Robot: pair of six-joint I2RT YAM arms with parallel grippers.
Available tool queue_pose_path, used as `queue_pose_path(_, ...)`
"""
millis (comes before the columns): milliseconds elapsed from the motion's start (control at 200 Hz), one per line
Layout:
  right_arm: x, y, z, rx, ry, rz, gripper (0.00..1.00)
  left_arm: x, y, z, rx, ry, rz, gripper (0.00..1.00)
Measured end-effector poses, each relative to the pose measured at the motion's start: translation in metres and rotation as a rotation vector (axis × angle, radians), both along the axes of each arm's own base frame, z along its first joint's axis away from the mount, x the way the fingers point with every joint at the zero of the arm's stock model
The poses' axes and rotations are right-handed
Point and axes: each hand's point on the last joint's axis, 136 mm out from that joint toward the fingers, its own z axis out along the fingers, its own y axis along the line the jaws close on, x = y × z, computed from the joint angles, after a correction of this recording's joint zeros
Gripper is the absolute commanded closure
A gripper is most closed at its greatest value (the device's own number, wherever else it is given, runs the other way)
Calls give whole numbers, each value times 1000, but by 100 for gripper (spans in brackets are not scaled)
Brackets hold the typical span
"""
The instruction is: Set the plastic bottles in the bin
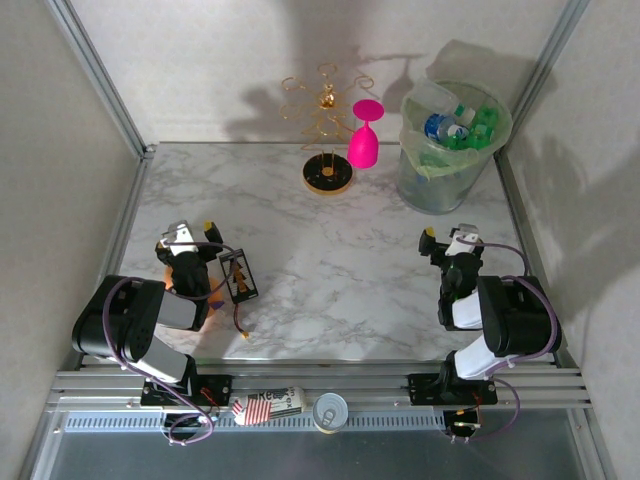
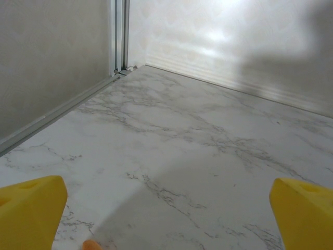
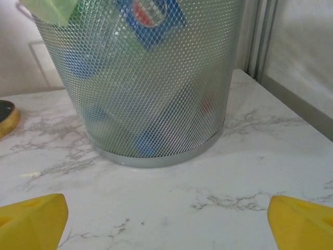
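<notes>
The bin (image 1: 448, 160) stands at the back right of the marble table, a round mesh basket lined with a pale green bag. Several plastic bottles (image 1: 458, 127), clear with blue labels and green, lie inside it. In the right wrist view the mesh bin (image 3: 156, 88) rises close ahead, with a blue-labelled bottle (image 3: 153, 13) showing through it. A red-and-white labelled bottle (image 1: 268, 405) lies on the front rail. My left gripper (image 1: 193, 233) (image 2: 166, 213) is open over bare marble. My right gripper (image 1: 447, 240) (image 3: 166, 219) is open, facing the bin, empty.
A pink wine glass (image 1: 363, 140) hangs on a gold wire rack (image 1: 326, 125) left of the bin. A metal can (image 1: 331, 410) stands on the front rail beside the red-labelled bottle. A small black board (image 1: 238, 275) lies by the left arm. Walls close in on both sides.
</notes>
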Motion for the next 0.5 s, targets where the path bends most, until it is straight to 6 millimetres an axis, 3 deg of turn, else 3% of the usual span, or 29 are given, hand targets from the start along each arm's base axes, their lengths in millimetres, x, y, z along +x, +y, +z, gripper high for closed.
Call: queue_pose_path(501, 0, -3, 0, -3, 0, -16, 1, 0, 0, 0, 0, 0, 0, 0)
